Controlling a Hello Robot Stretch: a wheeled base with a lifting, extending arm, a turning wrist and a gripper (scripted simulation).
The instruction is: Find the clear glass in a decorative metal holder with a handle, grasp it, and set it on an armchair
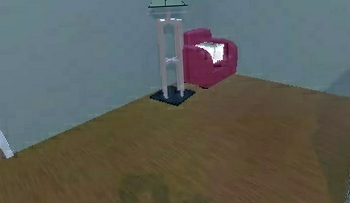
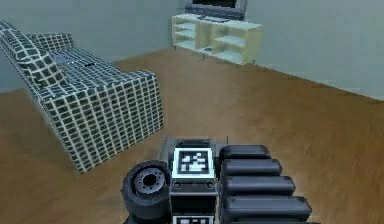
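In the forward view the wooden floor [image 1: 186, 149] lay bare from the near edge up to the far corner of the room, a broad open stretch between two grey-blue walls [image 1: 60, 45]. One pink armchair [image 1: 211, 56] stood in that far corner, its back toward the walls. One floor lamp [image 1: 169, 50] stood just beside it, toward the view's left, on a dark square base that rested on the floor near the wall's foot. The floor in front of both was open.

In the arm side view one sofa [image 2: 90, 100], chequered black and white, ran from the left edge toward the middle, its near corner close to the arm [image 2: 255, 185]. Right of the sofa the floor ran open up to the far wall. One cream shelf unit [image 2: 215, 35] stood against that wall, with one dark screen [image 2: 215, 8] on top.

The arm sat low at the bottom edge, drawn in. Two white squares [image 2: 195, 165] with black marks showed on it, the lower one cut by the edge. Left of them was the dark body of the pincer [image 2: 150, 190]. Its far end could not be made out, so I cannot tell how the pincer stood or whether it held anything.
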